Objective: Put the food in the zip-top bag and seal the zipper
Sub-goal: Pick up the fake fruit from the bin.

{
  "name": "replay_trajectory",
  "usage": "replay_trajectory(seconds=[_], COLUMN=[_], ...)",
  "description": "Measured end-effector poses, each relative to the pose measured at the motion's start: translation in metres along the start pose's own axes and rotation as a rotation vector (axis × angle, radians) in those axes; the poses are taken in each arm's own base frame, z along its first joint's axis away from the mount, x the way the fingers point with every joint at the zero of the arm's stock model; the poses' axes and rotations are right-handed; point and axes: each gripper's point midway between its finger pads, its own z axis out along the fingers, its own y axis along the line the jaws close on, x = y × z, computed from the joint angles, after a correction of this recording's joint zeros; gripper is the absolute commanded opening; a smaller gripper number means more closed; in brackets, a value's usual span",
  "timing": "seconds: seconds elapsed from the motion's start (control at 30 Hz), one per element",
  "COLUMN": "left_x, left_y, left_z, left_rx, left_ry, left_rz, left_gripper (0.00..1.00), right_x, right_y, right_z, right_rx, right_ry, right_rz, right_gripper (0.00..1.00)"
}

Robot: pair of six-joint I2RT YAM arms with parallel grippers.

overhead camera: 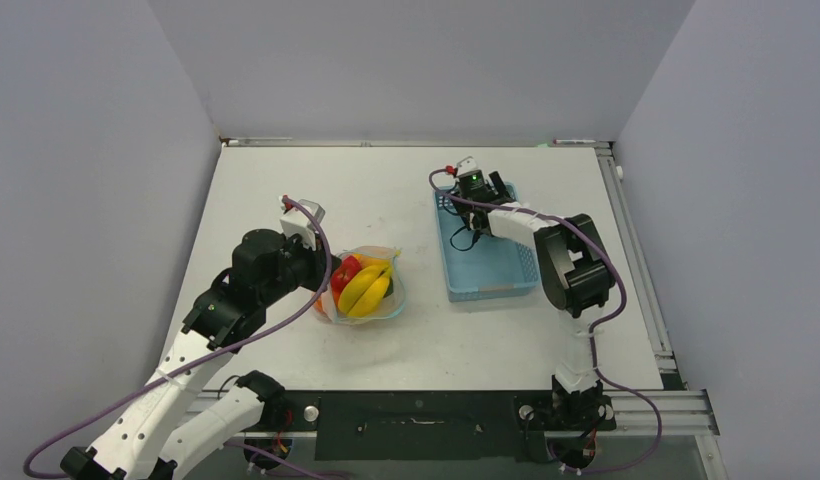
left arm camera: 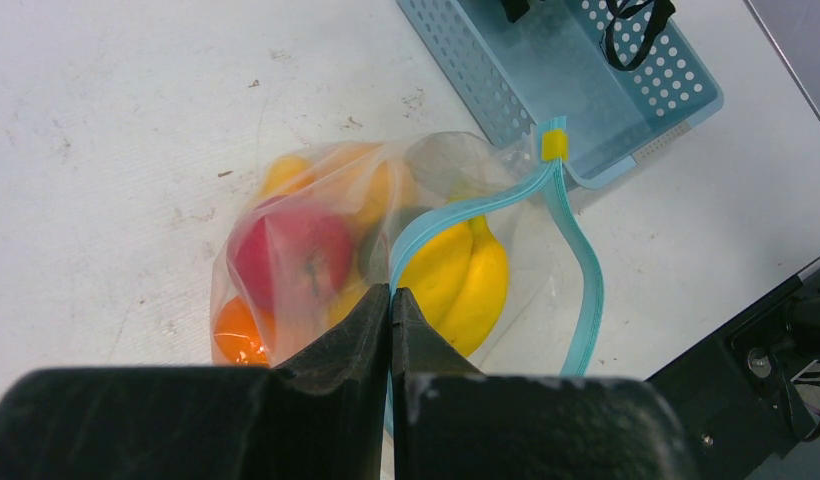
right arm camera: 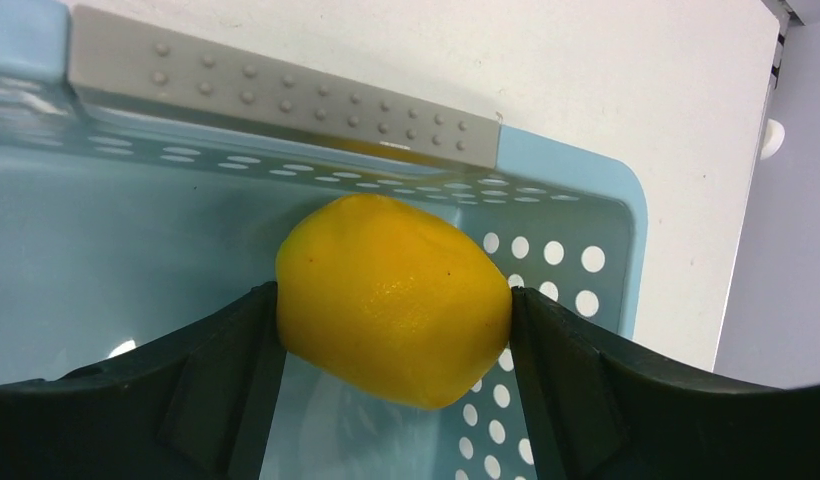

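Table holds one bag, one basket, one lemon.

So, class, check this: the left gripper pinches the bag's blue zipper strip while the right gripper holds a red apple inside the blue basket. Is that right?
Not the apple. The right wrist view shows the right gripper holding a yellow lemon-like fruit inside the blue basket. The left gripper does pinch the zipper strip of the bag.

We see a red fruit, an orange fruit and yellow bananas in the clear bag, its zipper light blue; the light-blue basket is hole-dotted, the lemon yellow
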Motion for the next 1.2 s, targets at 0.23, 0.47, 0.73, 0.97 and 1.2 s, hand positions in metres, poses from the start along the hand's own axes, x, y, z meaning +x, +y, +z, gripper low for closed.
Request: replay_trajectory(seconds=[0.23,0.47,0.73,0.97,1.2], left_x=[0.0,0.0,0.0,0.0,0.0], left_y=[0.0,0.0,0.0,0.0,0.0], left_z=[0.0,0.0,0.0,0.0,0.0], left_rx=[0.0,0.0,0.0,0.0,0.0], left_ry=[0.0,0.0,0.0,0.0,0.0], left_rz=[0.0,0.0,0.0,0.0,0.0], left_gripper=[0.0,0.0,0.0,0.0,0.0], right_x=[-0.016,-0.052,-0.072,-0.092,-0.095], right_y=[0.0,0.0,0.004,0.005,0.03], right_z=[-0.037,-0.095,-0.156,-0.207,-0.247], right_rx=[-0.011,-0.025,-0.169,-0.346,-0.566], right_ry=[-0.051,-0.176,-0.299,-0.426,-0.487], right_rz=[0.024,0.043,0.116,0.194,0.206], right_gripper=[0.56,0.56,0.56,0.55,0.55])
